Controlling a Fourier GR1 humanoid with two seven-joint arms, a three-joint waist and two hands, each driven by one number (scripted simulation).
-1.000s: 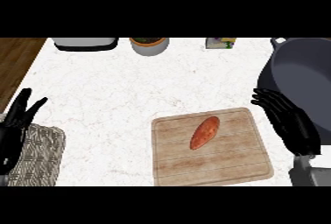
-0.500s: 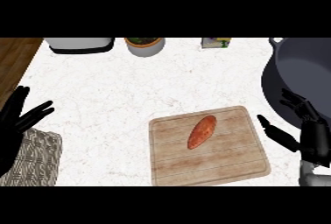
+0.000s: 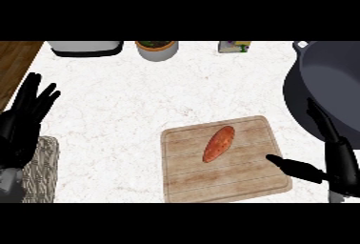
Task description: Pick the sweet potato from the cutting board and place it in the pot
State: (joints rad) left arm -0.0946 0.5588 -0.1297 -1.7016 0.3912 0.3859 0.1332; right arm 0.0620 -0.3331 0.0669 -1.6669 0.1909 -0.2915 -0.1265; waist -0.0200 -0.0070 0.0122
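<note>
While the sweet potato (image 3: pixel 218 143) lies untouched mid cutting board (image 3: pixel 225 183) | right hand (image 3: pixel 336 157) at 3 o'clock of it, fingers spread, empty | left hand (image 3: pixel 22 125) resting open at 9 | pot (image 3: pixel 330 86) at 2 o'clock | grasp, lift, placement all remain

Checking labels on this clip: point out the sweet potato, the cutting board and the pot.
sweet potato (image 3: pixel 218 143), head view, its middle
cutting board (image 3: pixel 211 183), head view, bare wood near the front edge
pot (image 3: pixel 330 88), head view, dark inner wall
</note>
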